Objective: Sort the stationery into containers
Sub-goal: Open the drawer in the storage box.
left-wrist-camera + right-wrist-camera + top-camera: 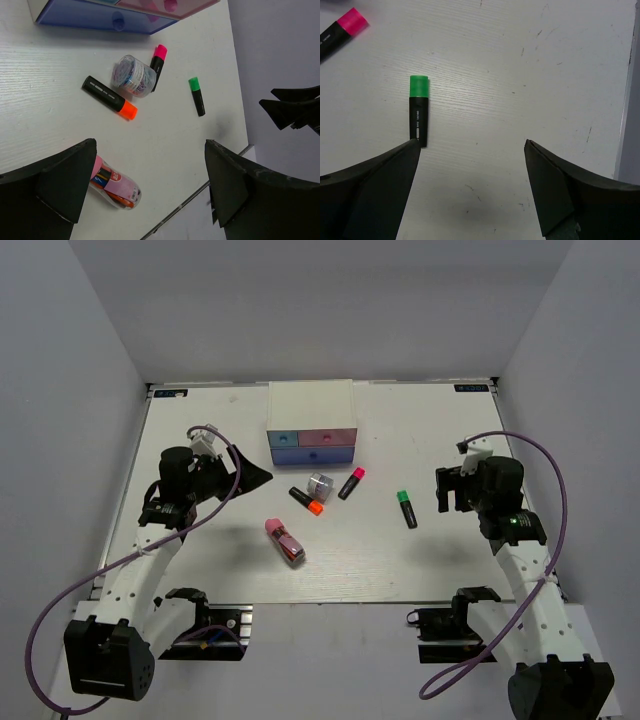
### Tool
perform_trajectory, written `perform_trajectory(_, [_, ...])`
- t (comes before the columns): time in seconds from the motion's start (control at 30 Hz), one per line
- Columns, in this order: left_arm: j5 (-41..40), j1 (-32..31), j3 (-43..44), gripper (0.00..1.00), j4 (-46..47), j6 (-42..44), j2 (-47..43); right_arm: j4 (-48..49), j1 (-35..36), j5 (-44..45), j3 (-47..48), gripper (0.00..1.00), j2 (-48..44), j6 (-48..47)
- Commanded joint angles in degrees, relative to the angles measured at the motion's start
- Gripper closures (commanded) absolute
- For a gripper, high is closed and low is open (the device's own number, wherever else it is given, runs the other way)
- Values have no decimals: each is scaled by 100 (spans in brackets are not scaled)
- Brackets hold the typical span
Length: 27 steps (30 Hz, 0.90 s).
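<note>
Three markers lie loose mid-frame in the top view: the orange marker (306,500), pink marker (351,483) and green marker (406,508). One clear tub sits between the first two. One pink piece (284,540) lies lower left of them. One cabinet (311,415) above them holds three drawers (312,454), all of which look shut, so nothing seems sorted yet.

Both hands are empty: the left gripper (250,477) and right gripper (447,490) have their jaws spread wide. The green marker is nearest the right gripper, just to its left in the top view. In the right wrist view it lies upper left, just past the fingertip (395,165) on the frame's left. Its long axis runs up the frame with the cap at the top. The jaws would likely close across its width once shifted leftward.
</note>
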Motion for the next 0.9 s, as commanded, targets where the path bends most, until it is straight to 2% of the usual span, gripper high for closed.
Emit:
perform_trajectory(0.0, [93,-16,-37,0,121,2,-121,-70,5,-146,-21,10,-82,9])
perform_trajectory(0.2, [93,-16,-37,0,121,2,-121,-420,-12,-918,75,10,-117,-439])
perform_trajectory(0.33, [93,-16,-37,0,121,2,-121,-798,-12,-1482,146,10,-152,-1053])
perform_trajectory(0.37, [93,-16,-37,2,121,2,-121,-878,-12,-1683,189,10,-153,-1472])
perform_trajectory(0.47, [93,-16,-90,11,121,2,-69,-1089,-4,-1747,356,10,-91,-1451])
perform_trajectory(0.53, [146,-16,-90,30,121,2,-16,-1159,-4,-1607,453,10,-38,-1389])
perform_trajectory(0.57, [146,-16,-142,43,173,2,-16,-1247,-4,-1589,584,10,-38,-1415])
perform_trajectory(0.6, [146,-16,-143,71,174,2,36,-1308,-4,-1597,611,10,-30,-1441])
perform_trajectory(0.63, [146,-16,-143,84,226,2,37,-1457,-12,-1675,638,10,-30,-1546])
perform_trajectory(0.7, [93,-16,-143,98,227,2,194,-1572,-12,-1772,717,10,-47,-1687])
perform_trajectory(0.73, [93,-16,-143,98,296,-59,256,-1599,-4,-1808,717,10,-56,-1705])
perform_trajectory(0.77, [32,-16,-143,94,297,-59,335,-1608,-12,-1843,735,10,-65,-1723])
perform_trajectory(0.8, [-38,-16,-143,83,445,-137,423,-1634,-4,-1956,717,10,-47,-1810])
perform_trajectory(0.83, [-39,-16,-143,57,516,-190,615,-1643,-12,-2097,708,10,-38,-1837])
perform_trajectory(0.87, [-91,-16,-143,45,612,-348,730,-1643,-4,-2176,682,10,-21,-1828])
